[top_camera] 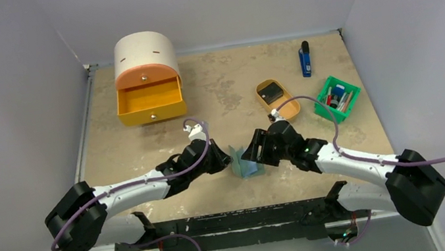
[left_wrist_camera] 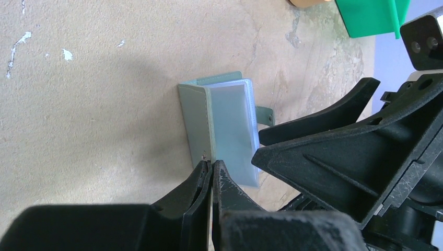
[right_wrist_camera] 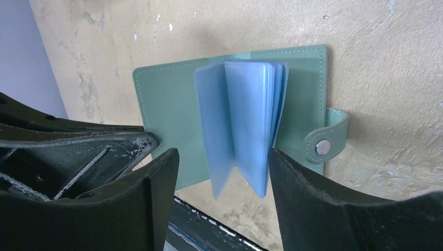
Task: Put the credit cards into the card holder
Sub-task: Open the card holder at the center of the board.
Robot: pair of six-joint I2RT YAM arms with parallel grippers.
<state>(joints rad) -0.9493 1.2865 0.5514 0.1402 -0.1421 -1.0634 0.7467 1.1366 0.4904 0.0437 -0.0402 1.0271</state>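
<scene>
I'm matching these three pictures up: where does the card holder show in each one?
Top external: card holder just below centre.
Left wrist: card holder at centre, open, pale pockets showing.
Right wrist: card holder at centre, open, pockets fanned.
Shared landmark: the snap tab shows in both wrist views; the green bin links top and left wrist.

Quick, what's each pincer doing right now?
Left pincer: closed on the card holder cover edge.
Right pincer: open, straddling its blue inner pockets.
</scene>
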